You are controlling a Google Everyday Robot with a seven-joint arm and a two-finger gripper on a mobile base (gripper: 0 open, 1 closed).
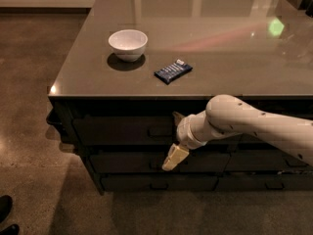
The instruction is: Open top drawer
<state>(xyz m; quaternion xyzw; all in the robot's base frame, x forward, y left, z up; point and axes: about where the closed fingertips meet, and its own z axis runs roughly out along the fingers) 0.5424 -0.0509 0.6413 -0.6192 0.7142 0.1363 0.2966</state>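
The top drawer (117,130) is a wide dark front just under the counter's edge, and it sits flush with the stack. Its small loop handle (158,131) is at the centre. My gripper (175,137) is right in front of the drawer, just right of the handle. One finger (176,116) points up and the cream finger (174,157) points down over the drawer below, so the gripper is open and holds nothing. My white arm (254,126) comes in from the right.
A white bowl (127,44) and a dark blue snack packet (173,71) lie on the glossy counter top (220,48). Two shallower drawers (122,161) lie below the top one. A neighbouring drawer stack (264,160) is behind my arm. Dark shoes (6,214) show at the bottom left.
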